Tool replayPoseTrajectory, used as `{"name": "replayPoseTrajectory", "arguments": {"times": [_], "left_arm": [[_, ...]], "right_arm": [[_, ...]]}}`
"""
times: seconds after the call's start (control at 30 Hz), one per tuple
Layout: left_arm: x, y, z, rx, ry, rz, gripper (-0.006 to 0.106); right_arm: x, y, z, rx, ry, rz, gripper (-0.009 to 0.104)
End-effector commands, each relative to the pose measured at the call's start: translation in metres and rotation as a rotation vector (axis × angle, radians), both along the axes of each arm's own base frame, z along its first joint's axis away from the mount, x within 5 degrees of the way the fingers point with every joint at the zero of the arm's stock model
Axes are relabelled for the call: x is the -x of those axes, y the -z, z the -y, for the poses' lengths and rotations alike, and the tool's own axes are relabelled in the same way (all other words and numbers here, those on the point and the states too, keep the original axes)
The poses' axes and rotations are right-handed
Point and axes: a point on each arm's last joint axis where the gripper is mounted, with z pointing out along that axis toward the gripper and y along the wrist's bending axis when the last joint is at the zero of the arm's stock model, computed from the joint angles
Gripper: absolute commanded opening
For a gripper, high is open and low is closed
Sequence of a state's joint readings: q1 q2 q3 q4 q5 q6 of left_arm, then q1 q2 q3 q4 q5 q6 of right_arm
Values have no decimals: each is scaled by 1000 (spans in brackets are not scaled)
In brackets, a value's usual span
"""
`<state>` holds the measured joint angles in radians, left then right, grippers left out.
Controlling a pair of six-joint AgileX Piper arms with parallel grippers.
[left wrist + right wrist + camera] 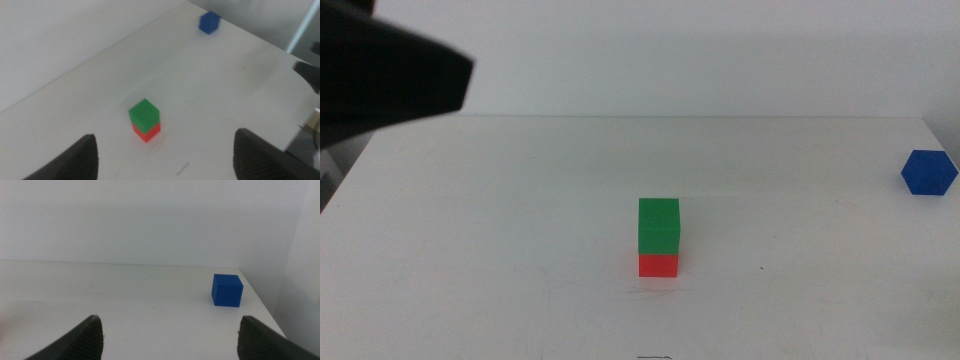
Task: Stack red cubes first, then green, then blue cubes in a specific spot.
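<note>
**Two cubes stacked, blue cube still out at the edge**

Middle view: the green cube (659, 224) sits squarely on the red cube (659, 264) just below the centre of the frame, on the white table (520, 250); the blue cube (929, 172) lies well apart at the right edge, turned corner-on to the camera; a dark, blurred part of the left gripper's jaws fills the upper left corner, and the right gripper doesn't show here.

Left wrist view: the left gripper (165, 160) hangs above the table with its jaws spread wide and nothing between them; the green-on-red stack (145, 120) stands just below centre, the blue cube (209, 22) far off at the upper right.

Right wrist view: the right gripper (170, 337) is wide open and empty; the blue cube (227, 290) rests ahead, right of centre, close to the table's edge.

Risks, as I judge them: the blue cube's skewed angle could let the jaws close on its corners and twist it; a nudge could push it off the nearby edge; setting it down off-centre or too hard could topple the narrow stack.
</note>
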<state>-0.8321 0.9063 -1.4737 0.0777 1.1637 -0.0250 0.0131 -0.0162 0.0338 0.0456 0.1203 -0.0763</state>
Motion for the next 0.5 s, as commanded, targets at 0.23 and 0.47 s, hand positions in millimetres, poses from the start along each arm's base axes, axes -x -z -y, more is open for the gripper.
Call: {"name": "replayPoseTrajectory", "arguments": {"times": [0.23, 0.47], "left_arm": [[12, -14, -7, 61, 58, 86, 91], [-2, -15, 21, 146, 123, 51, 91]], "right_arm": [[2, -16, 0, 15, 2, 118, 94], [2, -16, 0, 15, 2, 118, 94]]}}
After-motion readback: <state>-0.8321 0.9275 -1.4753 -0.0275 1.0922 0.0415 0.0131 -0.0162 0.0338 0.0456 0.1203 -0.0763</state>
